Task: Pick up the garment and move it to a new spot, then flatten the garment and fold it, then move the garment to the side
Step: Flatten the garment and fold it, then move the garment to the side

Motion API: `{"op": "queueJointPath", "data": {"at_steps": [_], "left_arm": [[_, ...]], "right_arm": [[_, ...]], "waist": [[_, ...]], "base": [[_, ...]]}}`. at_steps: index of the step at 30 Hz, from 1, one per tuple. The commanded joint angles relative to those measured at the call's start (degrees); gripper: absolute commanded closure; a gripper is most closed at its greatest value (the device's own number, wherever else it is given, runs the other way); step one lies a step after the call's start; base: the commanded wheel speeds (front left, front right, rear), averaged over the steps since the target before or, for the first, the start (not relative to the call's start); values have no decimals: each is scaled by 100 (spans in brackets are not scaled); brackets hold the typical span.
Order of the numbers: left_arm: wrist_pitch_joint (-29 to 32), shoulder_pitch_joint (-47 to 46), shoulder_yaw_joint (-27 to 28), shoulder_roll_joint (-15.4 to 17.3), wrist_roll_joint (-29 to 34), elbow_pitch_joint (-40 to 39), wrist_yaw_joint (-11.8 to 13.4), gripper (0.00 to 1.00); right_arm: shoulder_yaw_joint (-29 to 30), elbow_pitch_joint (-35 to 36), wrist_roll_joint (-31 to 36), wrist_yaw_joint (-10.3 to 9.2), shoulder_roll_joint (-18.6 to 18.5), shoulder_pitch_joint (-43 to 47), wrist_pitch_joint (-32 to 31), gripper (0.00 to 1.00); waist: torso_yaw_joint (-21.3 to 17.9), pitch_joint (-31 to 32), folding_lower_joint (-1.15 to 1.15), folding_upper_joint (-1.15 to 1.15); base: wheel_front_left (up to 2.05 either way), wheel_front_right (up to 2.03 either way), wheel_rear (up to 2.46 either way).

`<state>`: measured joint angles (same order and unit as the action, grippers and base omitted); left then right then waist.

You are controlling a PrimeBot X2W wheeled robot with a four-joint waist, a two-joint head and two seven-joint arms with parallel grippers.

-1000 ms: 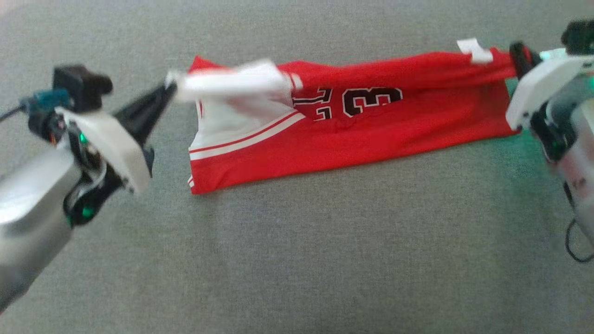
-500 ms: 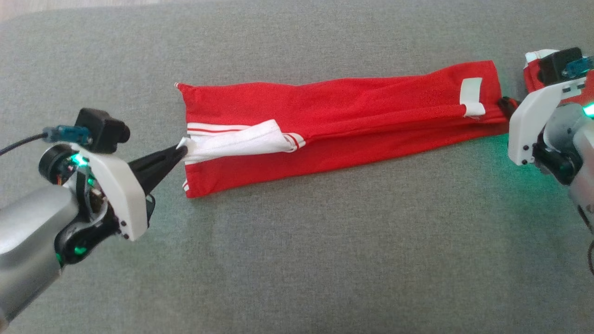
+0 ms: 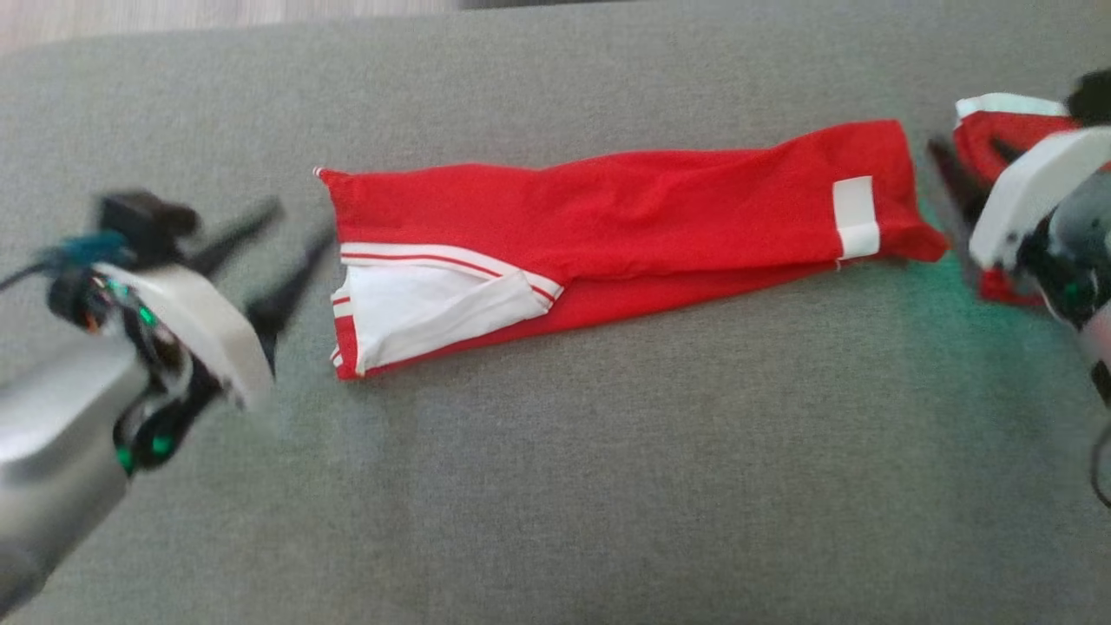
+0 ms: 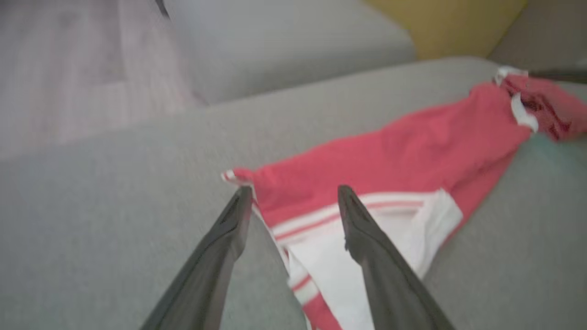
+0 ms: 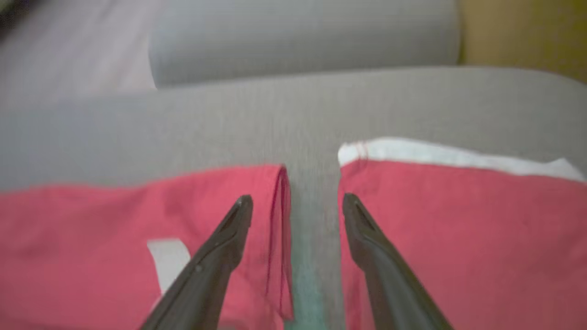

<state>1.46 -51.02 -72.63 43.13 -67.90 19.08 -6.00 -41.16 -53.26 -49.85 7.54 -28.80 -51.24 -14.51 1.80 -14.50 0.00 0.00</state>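
Note:
The garment (image 3: 660,217) is a red jersey with a white side panel (image 3: 417,308) and a white label (image 3: 855,217). It lies folded lengthwise in a long strip on the grey cushion (image 3: 564,486). My left gripper (image 3: 302,224) stands open just off its left end, holding nothing; in the left wrist view the open left gripper (image 4: 296,190) hovers over the white-striped end of the garment (image 4: 390,156). My right gripper (image 3: 968,161) is open off the right end. From the right wrist, the open right gripper (image 5: 298,198) straddles the gap beside the garment's edge (image 5: 137,215).
A second red piece with a white band (image 3: 998,126) lies at the far right, partly under my right arm, and appears as the second red piece (image 5: 458,220) in the right wrist view. Grey cushions (image 4: 284,41) and a yellow one (image 4: 449,23) rise behind. Wood floor (image 3: 174,13) borders the far edge.
Both grippers have opened and let go of the garment's ends. The lifted upper half has come down over the lower half, so the garment lies flat. The head camera has shifted.

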Motion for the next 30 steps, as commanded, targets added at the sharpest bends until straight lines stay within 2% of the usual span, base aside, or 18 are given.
{"op": "queueJointPath", "data": {"at_steps": [1,4,6,8,10,14,16,18,19,23,27,30], "left_arm": [[-321,-252,459,127,44,-9,116,0],[-1292,-202,920,-63,53,153,506,0],[-1558,-126,1247,-172,63,163,708,0],[-1633,-12,1716,-289,150,106,897,0],[-1640,220,2570,-484,412,-99,1065,0],[-1643,1129,3976,-971,1252,-561,1179,0],[-1644,1614,4496,-1236,1681,-767,1163,0],[-1644,2059,4945,-1515,2090,-931,1121,0],[-1644,2473,5344,-1818,2454,-1058,1059,0],[-1645,3191,5921,-2398,3075,-1124,795,0],[-1645,3724,6354,-2911,3543,-1032,467,0],[-1645,3964,6654,-3227,3800,-922,260,0]], "right_arm": [[148,108,-172,-5,40,-153,219,0],[503,259,-456,-5,259,-238,862,0],[598,409,-463,-5,337,-237,1343,0],[680,596,-454,-5,447,-189,1850,0],[783,761,-401,-5,562,-121,2401,0],[1111,1003,-148,-5,915,110,2901,0],[1343,1182,149,-5,1111,285,2941,0],[1830,1533,596,-5,1338,555,2946,0],[2342,1905,1160,-5,1638,984,2948,0],[3202,2570,2250,-5,2320,2034,2949,0],[3685,2981,2989,-5,2569,2953,2949,0],[3629,3170,2952,-5,2588,3340,2950,0]], "waist": [[-42,68,0,0],[-104,166,0,0],[-129,219,0,0],[-146,274,0,0],[-164,327,0,0],[-225,474,0,0],[-259,535,0,0],[-282,591,0,0],[-299,652,0,0],[-317,764,0,0],[-333,823,0,0],[-339,833,0,0]], "base": [[0,0,0],[0,0,0],[0,0,0],[0,0,0],[0,0,0],[0,0,0],[0,0,0],[0,0,0],[0,0,0],[0,0,0],[0,0,0],[0,0,0]]}}
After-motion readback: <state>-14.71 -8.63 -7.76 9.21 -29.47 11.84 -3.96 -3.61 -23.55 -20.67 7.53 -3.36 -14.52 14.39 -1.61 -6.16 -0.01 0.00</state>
